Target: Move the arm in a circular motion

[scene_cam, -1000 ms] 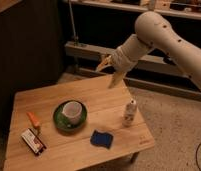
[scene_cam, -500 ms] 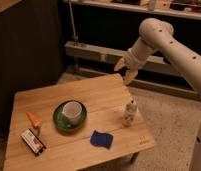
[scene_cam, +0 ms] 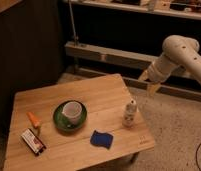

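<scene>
While I look for print to read, nothing comes up legible: the small red, white and black packet (scene_cam: 33, 141) near the front left corner of the wooden table (scene_cam: 101, 92) carries markings I cannot make out, and the little white bottle (scene_cam: 129, 113) by the right edge shows only a dark spot near its top. Compared with half a second ago, the arm (scene_cam: 181, 52) has swung right and down. Its gripper (scene_cam: 148, 82), which was above the table's far right edge, now hangs past that corner, over the speckled floor (scene_cam: 179, 135) and in front of the long metal rail (scene_cam: 104, 54). Its two pale fingers (scene_cam: 153, 89) point down and left, spread apart, with nothing between them. The cream-white arm enters from the right edge of my view, its thick elbow high and its forearm slanting down to the gripper. Everything on the table sits where it did. I count six things: one white cup (scene_cam: 72, 111) standing on one green saucer (scene_cam: 60, 120), one orange carrot-like piece (scene_cam: 33, 119) left of it, the packet, one blue cloth (scene_cam: 101, 139) near the front, and the bottle.
</scene>
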Robot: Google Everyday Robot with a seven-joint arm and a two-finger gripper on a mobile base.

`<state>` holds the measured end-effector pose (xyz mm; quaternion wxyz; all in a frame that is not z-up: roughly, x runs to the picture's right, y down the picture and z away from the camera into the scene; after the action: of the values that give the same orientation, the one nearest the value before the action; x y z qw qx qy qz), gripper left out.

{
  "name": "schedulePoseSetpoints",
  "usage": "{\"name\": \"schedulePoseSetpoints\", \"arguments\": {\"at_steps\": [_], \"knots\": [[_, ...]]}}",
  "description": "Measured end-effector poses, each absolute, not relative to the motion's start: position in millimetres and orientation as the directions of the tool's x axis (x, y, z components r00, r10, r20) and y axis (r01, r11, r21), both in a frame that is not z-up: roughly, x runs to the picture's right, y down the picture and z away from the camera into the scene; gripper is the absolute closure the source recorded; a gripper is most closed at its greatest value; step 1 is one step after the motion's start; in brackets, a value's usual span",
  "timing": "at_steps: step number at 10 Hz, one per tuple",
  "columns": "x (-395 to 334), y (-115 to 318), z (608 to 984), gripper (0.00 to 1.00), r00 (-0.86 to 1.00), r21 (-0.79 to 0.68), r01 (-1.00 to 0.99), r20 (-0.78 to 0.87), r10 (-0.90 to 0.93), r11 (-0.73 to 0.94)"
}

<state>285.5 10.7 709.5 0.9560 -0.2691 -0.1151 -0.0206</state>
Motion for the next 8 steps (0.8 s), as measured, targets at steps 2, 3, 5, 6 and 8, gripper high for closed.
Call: {"name": "schedulePoseSetpoints", "arguments": {"at_steps": [2,3,5,6,8], "knots": [[308.6,31.0,684.8,0.4,0.974,-0.501,0.109,0.227,0.009,0.858],[308.4,39.6,670.9,0.4,0.972,-0.498,0.127,0.235,-0.008,0.858],[287.0,63.0,633.3,0.4,0.962,-0.493,0.185,0.266,-0.056,0.85],[275.3,70.3,619.7,0.4,0.957,-0.487,0.207,0.279,-0.074,0.849],[223.1,82.9,581.3,0.4,0.927,-0.455,0.304,0.344,-0.15,0.837]]}}
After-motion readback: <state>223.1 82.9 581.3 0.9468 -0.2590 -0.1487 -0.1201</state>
